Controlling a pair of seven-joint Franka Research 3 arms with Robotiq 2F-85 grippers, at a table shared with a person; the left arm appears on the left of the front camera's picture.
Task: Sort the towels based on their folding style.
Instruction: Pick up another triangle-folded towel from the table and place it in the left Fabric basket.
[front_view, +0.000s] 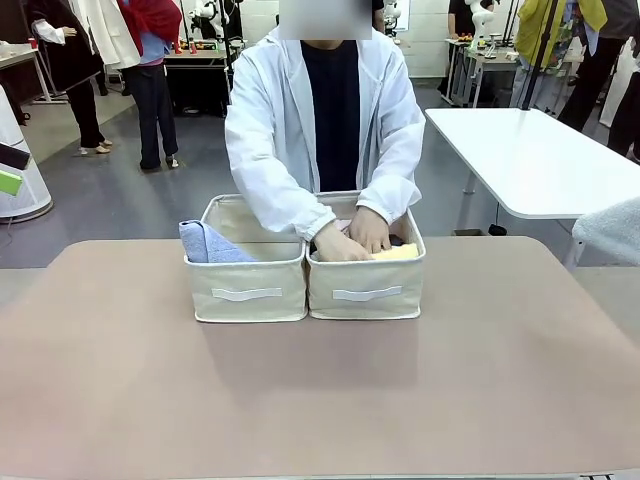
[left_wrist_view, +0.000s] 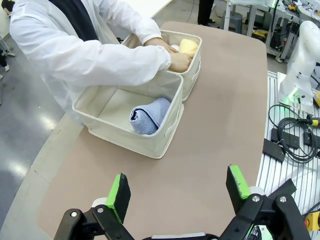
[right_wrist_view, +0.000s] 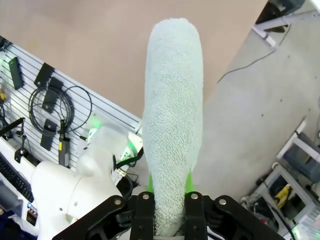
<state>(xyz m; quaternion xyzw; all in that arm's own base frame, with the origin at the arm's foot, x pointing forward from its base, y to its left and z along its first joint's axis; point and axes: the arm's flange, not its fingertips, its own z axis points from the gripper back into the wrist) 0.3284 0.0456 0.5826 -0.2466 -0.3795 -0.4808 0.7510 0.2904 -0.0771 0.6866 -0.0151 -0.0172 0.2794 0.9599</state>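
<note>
Sorting mid-way. Grey-green towel (right_wrist_view: 172, 100) clamped between pads of right gripper (right_wrist_view: 169, 184), held aloft near the table edge (fold seemingly cone, hard to judge end-on). Left gripper (left_wrist_view: 178, 189) spread wide, nothing held. Light blue towel (left_wrist_view: 150, 116) lodged in left bin (left_wrist_view: 125, 131). Pale yellow towel (left_wrist_view: 188, 46) handled by person's hands (front_view: 355, 235) in right bin (front_view: 365, 290). Next: grey-green towel to be lowered beside blue one, released.

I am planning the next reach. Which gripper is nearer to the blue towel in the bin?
Left. The left gripper hovers open over the table, facing the blue towel. The right gripper holds a grey-green towel out at the table's right side, away from the bins.
</note>
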